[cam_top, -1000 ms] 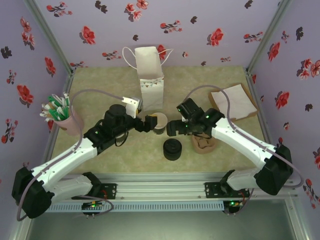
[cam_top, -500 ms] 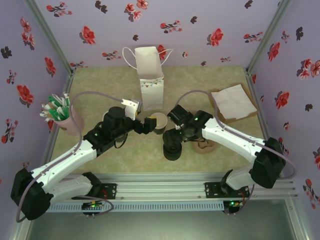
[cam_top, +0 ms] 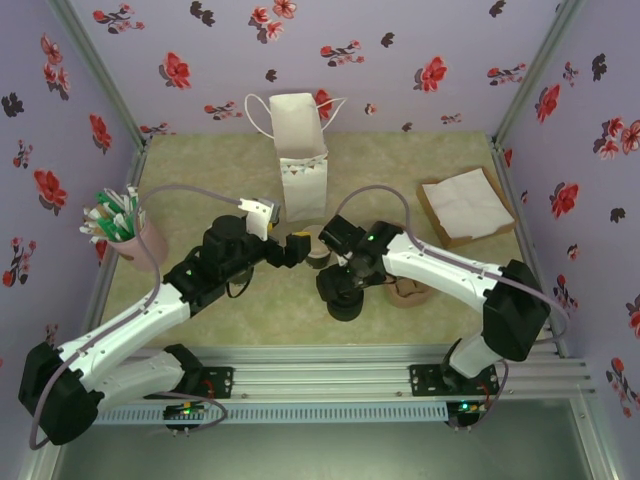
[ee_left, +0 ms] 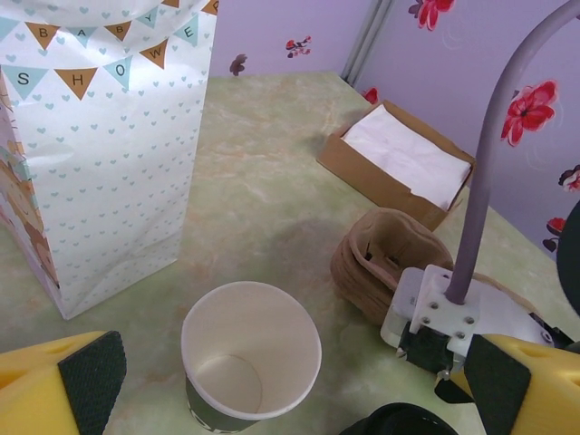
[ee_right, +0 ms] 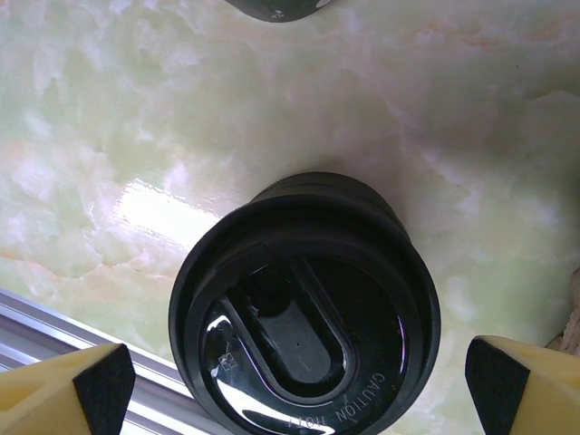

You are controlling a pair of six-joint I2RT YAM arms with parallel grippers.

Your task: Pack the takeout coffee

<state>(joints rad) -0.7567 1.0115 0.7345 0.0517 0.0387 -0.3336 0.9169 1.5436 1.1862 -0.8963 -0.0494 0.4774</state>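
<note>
A white gift bag [cam_top: 300, 160] printed with bunting is seen upright at upper centre of the overhead view. A pink cup [cam_top: 140, 247] of green-and-white sticks [cam_top: 113, 214] is set at far left. A cardboard box [cam_top: 427, 210] of white napkins [cam_top: 465, 200] is placed at right, with brown sleeves [ee_left: 381, 258] near it.

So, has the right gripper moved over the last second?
Yes. The right gripper has swung toward the near edge, away from the paper bag, and now hangs open over the stack of black lids, which stayed put.
</note>
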